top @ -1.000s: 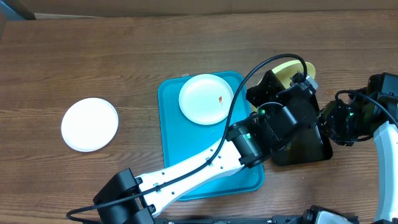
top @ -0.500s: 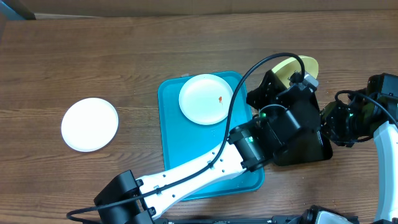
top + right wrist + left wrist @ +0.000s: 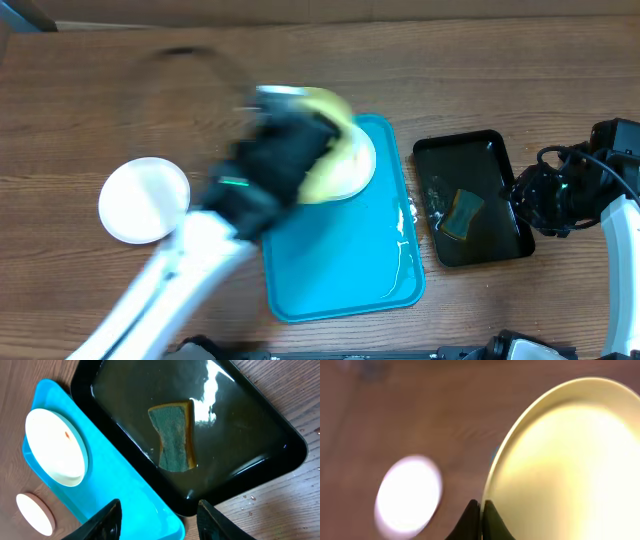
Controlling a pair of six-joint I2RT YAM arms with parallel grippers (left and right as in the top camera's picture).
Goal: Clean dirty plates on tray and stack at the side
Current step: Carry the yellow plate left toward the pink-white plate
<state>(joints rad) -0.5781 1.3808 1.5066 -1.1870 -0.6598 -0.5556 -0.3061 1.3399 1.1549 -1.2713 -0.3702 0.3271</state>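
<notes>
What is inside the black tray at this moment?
A green-and-yellow sponge lies flat in the black tray, apparently in shallow water. Glare hides part of the floor; anything under the sponge is covered.

We found one plate (image 3: 55, 447) on the far end of the tray (image 3: 340, 270), another plate (image 3: 140, 200) on the table (image 3: 500, 60) well to its left, and a sponge (image 3: 463, 212) inside the smaller tray (image 3: 490, 165) just right of it.
</notes>
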